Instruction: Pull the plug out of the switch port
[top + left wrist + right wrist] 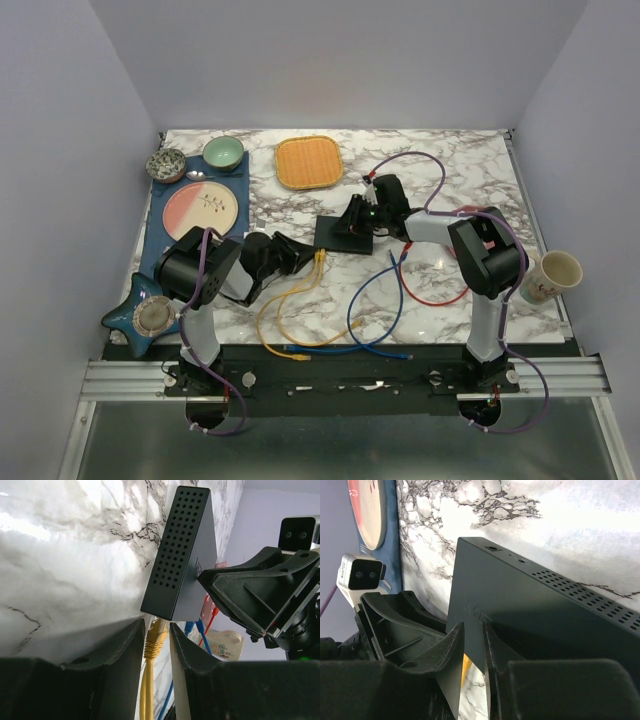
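Bright overhead light — glare on marble tabletop (35,527), shadow across switch (545,610).

A white grey-veined marble table (470,160) holds a square yellow woven tray (309,162), a green bowl (223,153), a speckled bowl (166,165), a pink-and-cream plate (200,210) on a dark blue mat (155,238), a blue star-shaped dish (120,315), a cream cup (555,275), and loose blue (351,305) and red (430,303) cables.

Right fingers (451,652) nearly closed, resting on switch (530,605) top; yellow plug (465,666) glimpsed below.

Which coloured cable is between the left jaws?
The yellow cable, whose plug enters the switch. The blue cable and red cable lie off to the right, away from the left jaws.
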